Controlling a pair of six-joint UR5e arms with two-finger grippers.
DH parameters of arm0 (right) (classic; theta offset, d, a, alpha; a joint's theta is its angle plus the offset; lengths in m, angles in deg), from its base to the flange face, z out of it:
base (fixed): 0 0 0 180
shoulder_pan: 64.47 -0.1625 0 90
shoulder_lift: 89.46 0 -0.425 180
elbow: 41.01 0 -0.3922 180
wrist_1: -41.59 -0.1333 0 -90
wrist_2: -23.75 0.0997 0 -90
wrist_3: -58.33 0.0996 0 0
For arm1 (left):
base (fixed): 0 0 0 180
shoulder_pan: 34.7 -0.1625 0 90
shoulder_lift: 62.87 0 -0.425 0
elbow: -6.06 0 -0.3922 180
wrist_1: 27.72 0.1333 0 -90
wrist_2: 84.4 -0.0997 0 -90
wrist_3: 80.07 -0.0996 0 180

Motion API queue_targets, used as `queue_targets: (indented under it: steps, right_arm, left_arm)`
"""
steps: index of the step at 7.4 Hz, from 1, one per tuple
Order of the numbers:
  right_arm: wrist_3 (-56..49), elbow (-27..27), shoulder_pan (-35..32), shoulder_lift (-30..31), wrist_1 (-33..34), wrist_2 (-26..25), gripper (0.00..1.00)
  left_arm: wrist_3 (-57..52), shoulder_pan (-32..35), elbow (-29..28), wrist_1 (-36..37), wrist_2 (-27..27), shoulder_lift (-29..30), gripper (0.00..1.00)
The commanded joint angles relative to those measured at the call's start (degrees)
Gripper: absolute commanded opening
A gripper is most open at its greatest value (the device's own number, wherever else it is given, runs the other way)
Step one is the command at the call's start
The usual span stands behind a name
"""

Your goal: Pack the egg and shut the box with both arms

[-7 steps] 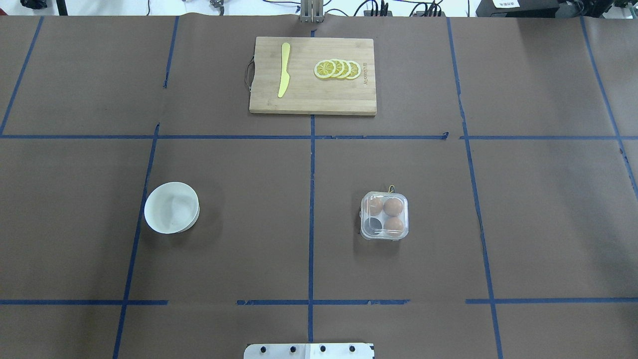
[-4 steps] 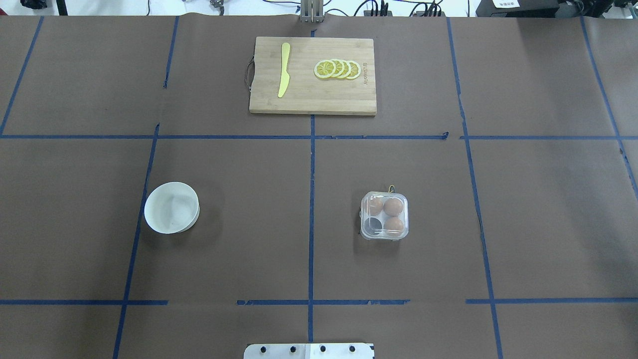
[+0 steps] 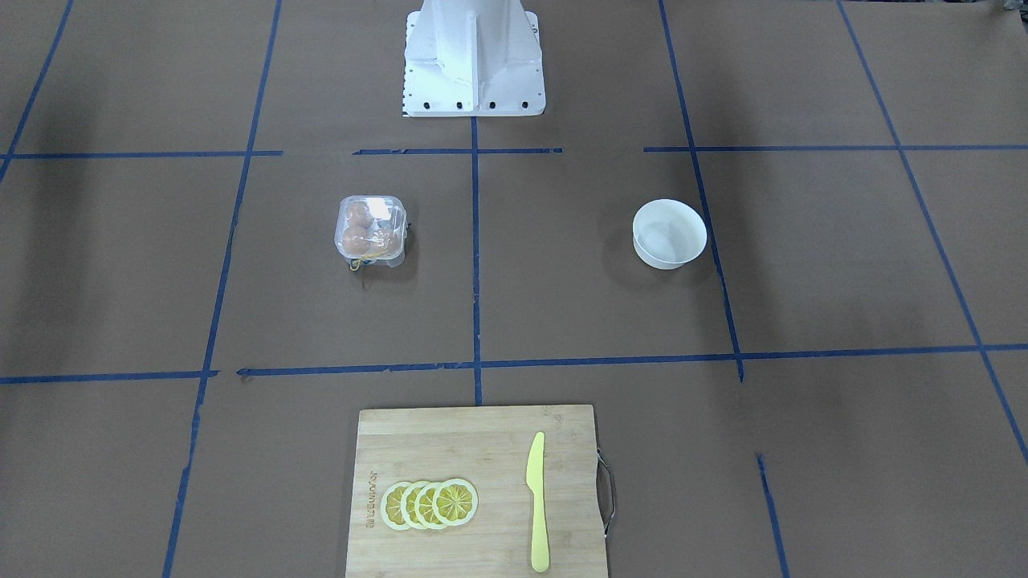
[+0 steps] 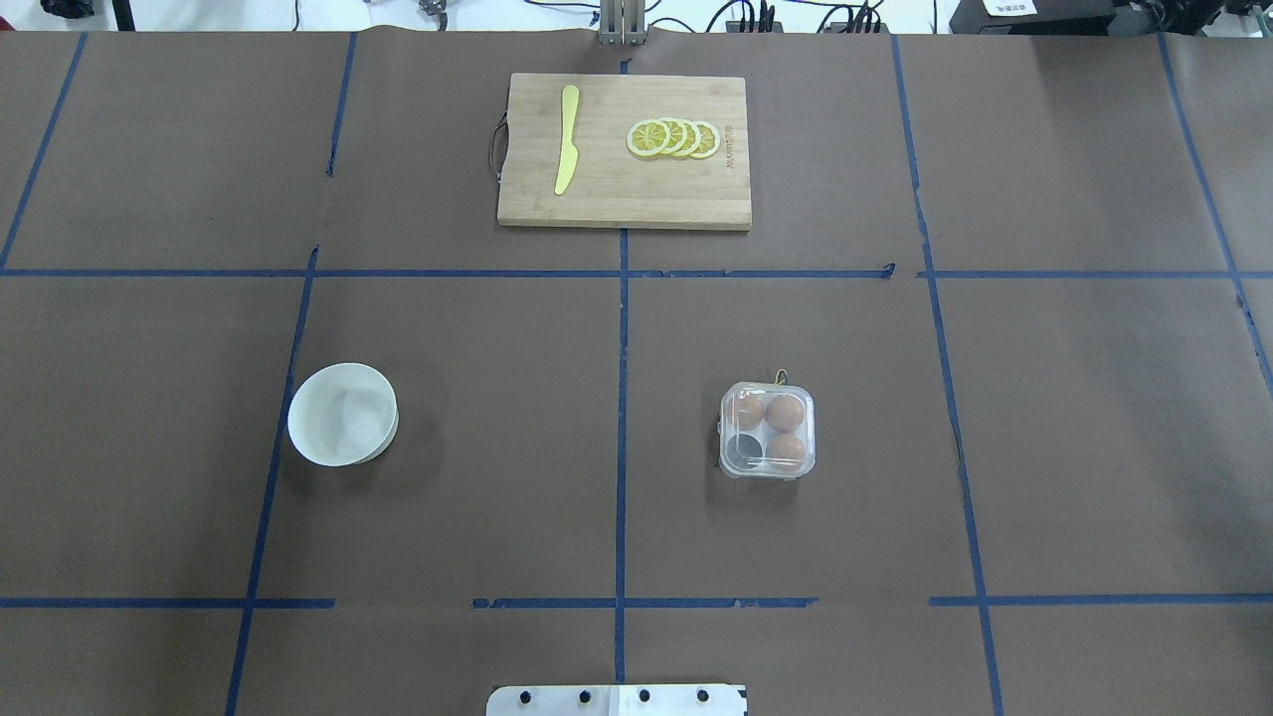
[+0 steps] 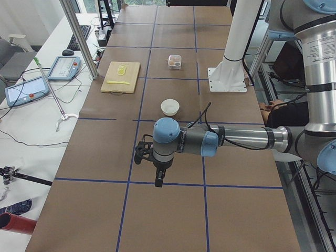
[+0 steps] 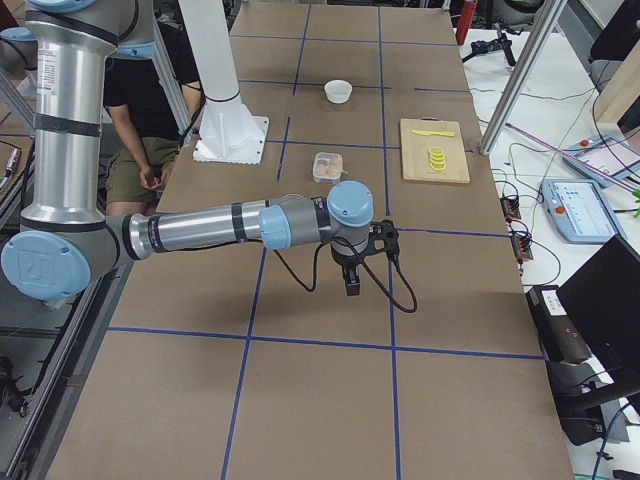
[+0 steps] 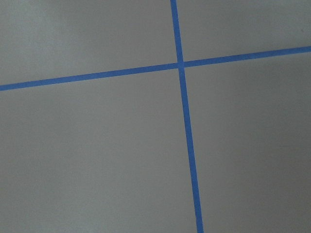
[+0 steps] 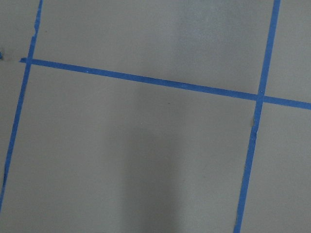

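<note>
The clear box (image 4: 768, 431) stands right of the table's middle, and its lid appears to lie down over the cells. It holds three orange-brown eggs (image 4: 786, 411); its near-left cell (image 4: 742, 449) is empty. The box also shows in the front-facing view (image 3: 370, 229). No arm shows in the overhead or front-facing views. The left gripper (image 5: 158, 181) shows only in the exterior left view, pointing down over bare table far from the box. The right gripper (image 6: 352, 287) shows only in the exterior right view, likewise pointing down. I cannot tell whether either is open or shut.
An empty white bowl (image 4: 343, 414) stands on the left half. A wooden cutting board (image 4: 625, 194) at the far edge carries a yellow knife (image 4: 567, 139) and lemon slices (image 4: 673, 137). The white base block (image 3: 472, 56) stands at the robot's side.
</note>
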Motion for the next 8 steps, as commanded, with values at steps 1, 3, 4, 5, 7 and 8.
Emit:
queue_targets:
  steps: [1,3,4,5,7,8]
  right_arm:
    - [0.2,0.1,0.2,0.0,0.0,0.0,1.00]
    - [0.2,0.2,0.2,-0.1,0.0,0.0,1.00]
    - [0.2,0.2,0.2,-0.8,0.0,0.1,1.00]
    - [0.2,0.2,0.2,-0.9,0.0,0.0,1.00]
    - [0.2,0.1,0.2,-1.2,0.0,-0.2,1.00]
    - [0.2,0.0,0.2,-1.2,0.0,-0.5,1.00]
  left_arm:
    - [0.0,-0.3,-2.9,0.7,0.0,3.1,1.00]
    - [0.0,-0.4,-1.4,0.7,0.0,3.1,1.00]
    - [0.0,-0.4,-1.1,0.7,0.0,3.1,1.00]
    - [0.0,-0.4,-1.0,0.7,0.0,2.8,1.00]
    - [0.0,-0.4,-0.5,2.1,0.0,2.6,1.00]
    - [0.0,-0.4,-0.5,3.0,0.0,2.7,1.00]
